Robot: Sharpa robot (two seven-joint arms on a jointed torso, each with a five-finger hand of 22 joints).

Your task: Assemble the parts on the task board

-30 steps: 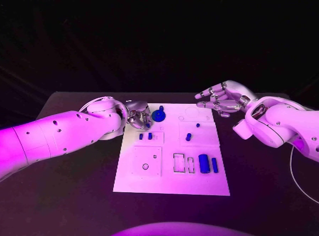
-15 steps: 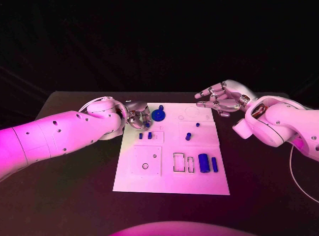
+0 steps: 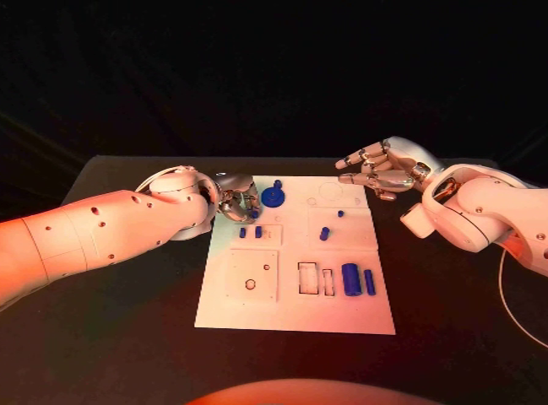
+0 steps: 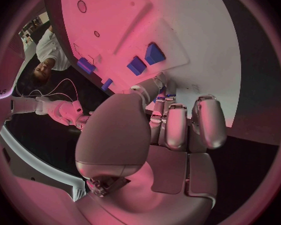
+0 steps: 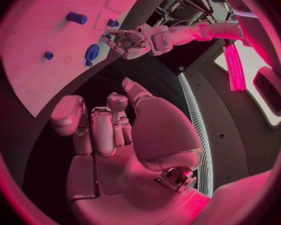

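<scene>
- Head view: the white rectangular task board (image 3: 293, 312) lies flat in the middle of the black bench (image 3: 91, 337), its long axis running away from the robot.
- The left hand (image 3: 236, 202) sits at the board's left edge near the far end, fingers curled inward; whether they pinch anything I cannot tell.
- Just beside that hand, a round blue part with a short stem (image 3: 274, 197) rests on the board, stem pointing to the far edge.
- Two small blue blocks (image 3: 251, 232) stand side by side nearer the robot, and a small blue peg (image 3: 325, 234) lies near the board's middle.
- Near the right edge, a thick blue cylinder (image 3: 350, 279) and a thin blue bar (image 3: 369, 283) lie parallel, long axes along the board's length.
- The right hand (image 3: 380, 173) hovers over the far right corner, fingers spread and loosely bent, holding nothing.
- Left wrist view: the left hand's fingers (image 4: 177, 127) are drawn together at the board's edge, close to the blue blocks (image 4: 145, 60).
</scene>
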